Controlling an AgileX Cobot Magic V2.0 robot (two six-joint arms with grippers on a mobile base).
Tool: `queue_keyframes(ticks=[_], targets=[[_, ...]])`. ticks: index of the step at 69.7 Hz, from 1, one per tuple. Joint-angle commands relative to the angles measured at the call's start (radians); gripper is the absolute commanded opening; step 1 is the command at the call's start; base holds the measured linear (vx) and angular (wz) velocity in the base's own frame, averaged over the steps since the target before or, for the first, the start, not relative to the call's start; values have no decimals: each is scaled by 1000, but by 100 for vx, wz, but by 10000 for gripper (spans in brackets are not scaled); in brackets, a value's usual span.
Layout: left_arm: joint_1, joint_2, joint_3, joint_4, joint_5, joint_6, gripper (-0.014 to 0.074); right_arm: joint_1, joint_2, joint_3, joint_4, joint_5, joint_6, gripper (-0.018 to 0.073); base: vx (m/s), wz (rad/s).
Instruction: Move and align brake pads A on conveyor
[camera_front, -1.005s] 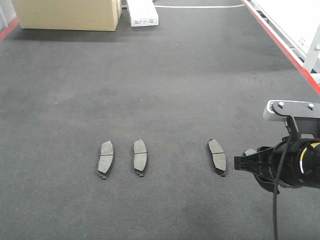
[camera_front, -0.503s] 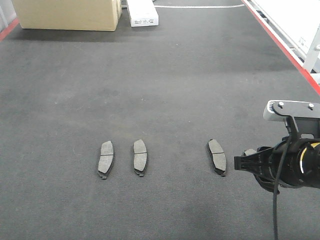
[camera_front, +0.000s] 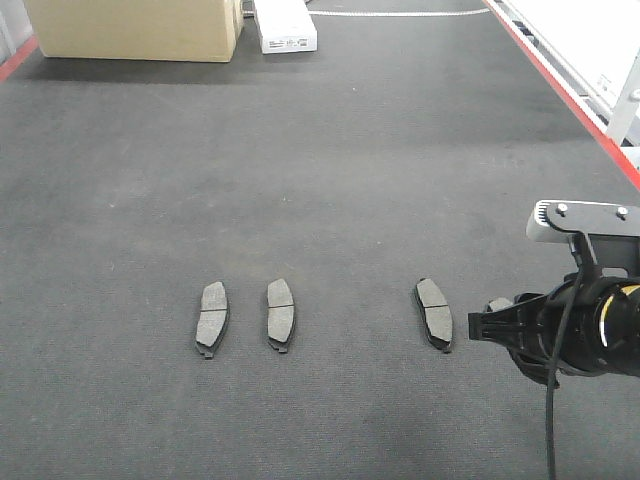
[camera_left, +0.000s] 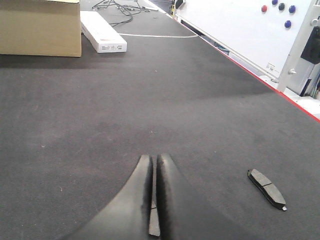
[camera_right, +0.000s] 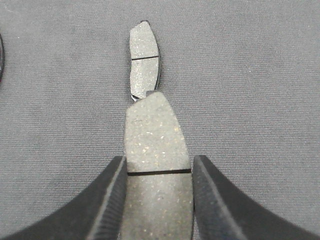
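Note:
Three brake pads lie in a row on the dark conveyor (camera_front: 330, 170): one on the left (camera_front: 212, 318), one beside it (camera_front: 281, 314), one further right (camera_front: 434, 313). My right gripper (camera_front: 473, 326) is just right of that third pad. In the right wrist view the gripper (camera_right: 159, 161) is shut on another brake pad (camera_right: 155, 130), one finger against each long side. The third pad (camera_right: 144, 60) lies just beyond its tip. My left gripper (camera_left: 154, 165) is shut with nothing in it, high over the belt, with a pad (camera_left: 267, 188) to its right.
A cardboard box (camera_front: 135, 28) and a white box (camera_front: 285, 25) stand at the belt's far end. A red edge strip (camera_front: 570, 95) runs along the right side, with a white board (camera_left: 240, 25) and a metal frame beyond it.

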Motion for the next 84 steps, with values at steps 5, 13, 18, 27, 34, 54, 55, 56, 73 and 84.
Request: queue_keyframes(ticks=[5, 13, 18, 27, 34, 54, 55, 56, 73, 84], targets=[[-5, 7, -21, 33, -41, -1, -6, -1, -23, -30, -26, -53, -4, 155, 0, 0], [-5, 7, -21, 33, -41, -1, -6, -1, -23, -30, -26, -53, -4, 155, 0, 0], [-5, 7, -21, 33, -41, -1, -6, -1, -23, -30, -26, -53, -4, 155, 0, 0], [-5, 7, -21, 33, -41, -1, -6, -1, -23, -30, -26, -53, -4, 155, 0, 0], [-5, 7, -21, 33, -41, -1, -6, -1, -23, -30, -26, -53, -4, 155, 0, 0], [-5, 7, -21, 33, -41, -1, -6, -1, -23, -30, -3, -58, -10, 155, 0, 0], [-5, 7, -21, 33, -41, -1, -6, -1, -23, -30, -1, -59, -11, 155, 0, 0], [-5, 7, -21, 33, -41, -1, -6, -1, -23, -30, 2, -61, -14, 155, 0, 0], [-5, 7, -21, 33, -41, -1, -6, 0, 40, -56, 46, -167, -20, 160, 0, 0], [-5, 7, -21, 33, -41, -1, -6, 0, 153, -129, 88, -184, -67, 168, 0, 0]])
